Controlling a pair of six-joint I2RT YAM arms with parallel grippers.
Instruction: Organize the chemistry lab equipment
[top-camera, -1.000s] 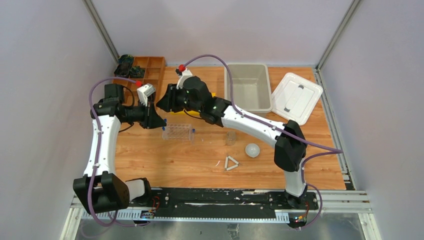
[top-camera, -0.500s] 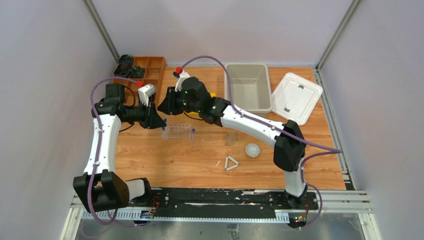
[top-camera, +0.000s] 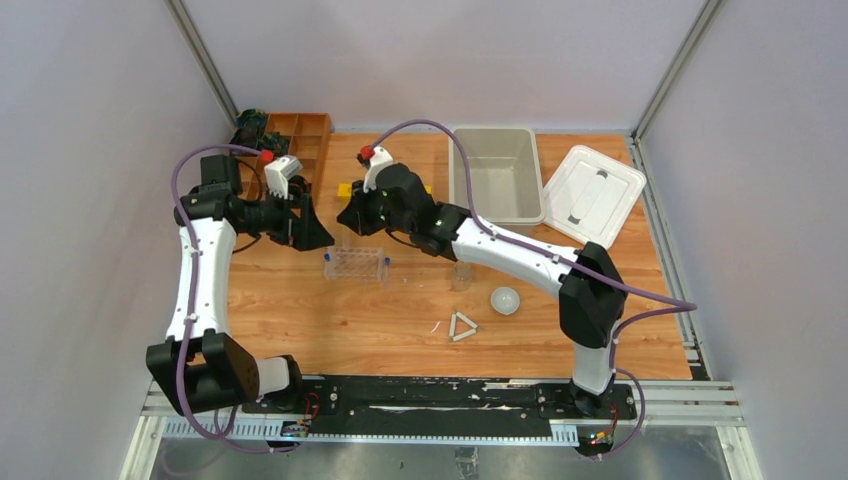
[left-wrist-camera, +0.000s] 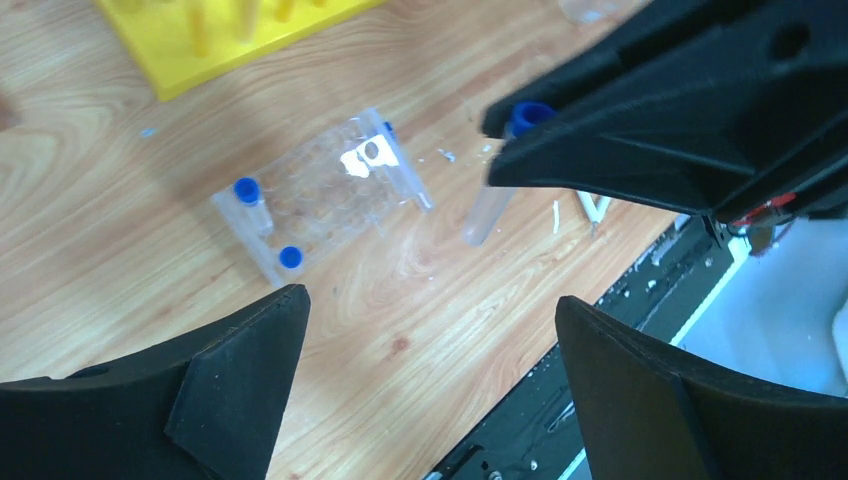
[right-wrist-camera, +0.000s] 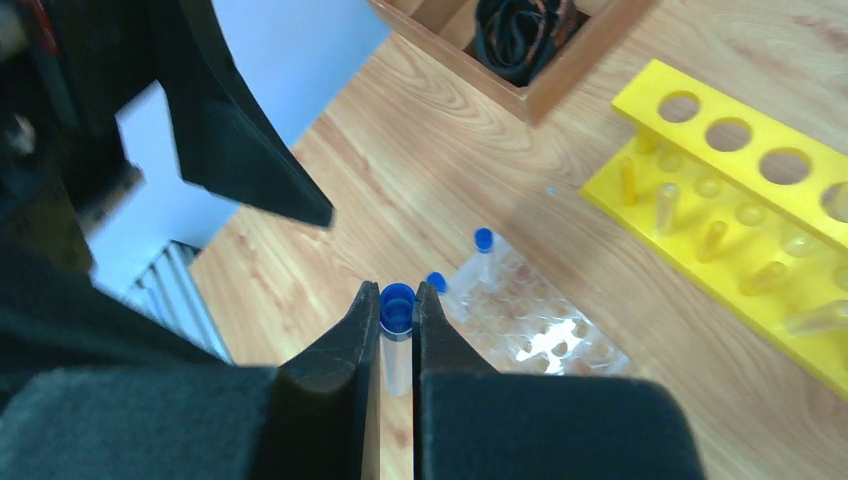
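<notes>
Grip comes first: the right gripper (right-wrist-camera: 397, 300) is pinched on a small clear tube with a blue cap (right-wrist-camera: 397, 362), taking it just under the cap. The tube therefore hangs upright above the far left part of the wooden table (top-camera: 330, 330), probably so it can drop straight into a hole. The clear plastic tube rack (right-wrist-camera: 535, 330) lies just beside it, with two blue-capped tubes standing at one end. The left gripper (left-wrist-camera: 430, 305) is spread wide, holds nothing and sits to the rack's left, apparently to leave the approach free.

The right wrist view shows the pinch itself and the yellow plastic rack (right-wrist-camera: 740, 190) beyond. The left wrist view shows the tube's whole length hanging free of the wood. In the top view the tube shows faintly below the right gripper's tips. That view also shows the small clear glass beaker (top-camera: 460, 277), white round dish (top-camera: 505, 300) and small white triangle (top-camera: 462, 327) lying apart, nearer and to the right.
</notes>
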